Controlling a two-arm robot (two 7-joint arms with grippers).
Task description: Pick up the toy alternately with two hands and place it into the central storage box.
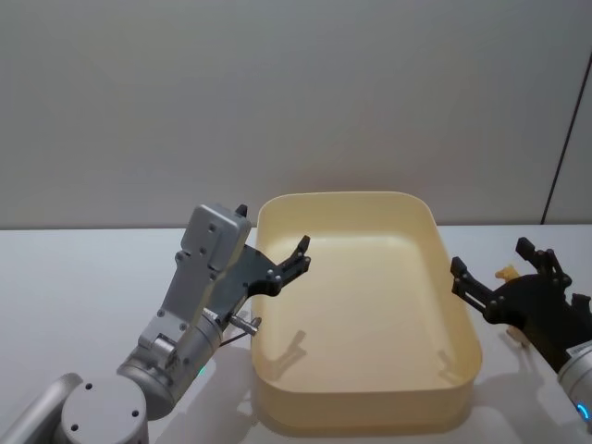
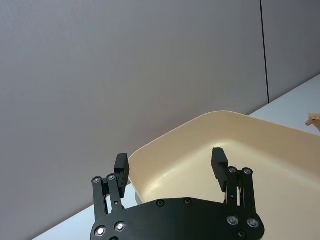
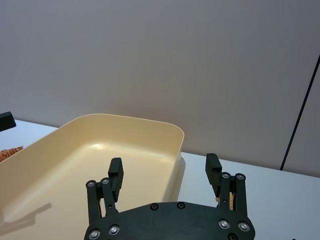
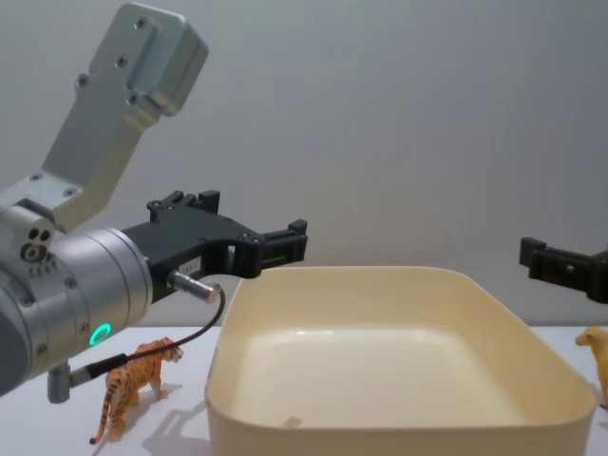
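Observation:
The central storage box (image 1: 370, 407) is a cream-yellow tub (image 4: 380, 418) with nothing inside. An orange striped tiger toy (image 4: 133, 375) stands on the table left of it. A tan animal toy (image 4: 597, 356) stands to its right, also seen as a yellow toy (image 1: 506, 273). My left gripper (image 1: 298, 257) hovers open over the tub's left rim, holding nothing (image 2: 170, 165). My right gripper (image 1: 490, 259) is open and empty beside the tub's right wall (image 3: 165, 170), with the tan toy just past its fingers.
The white table (image 1: 83, 277) runs out to both sides of the tub. A plain grey wall (image 1: 277, 92) stands close behind. The left arm's silver body with its green ring light (image 4: 95, 334) sits above the tiger.

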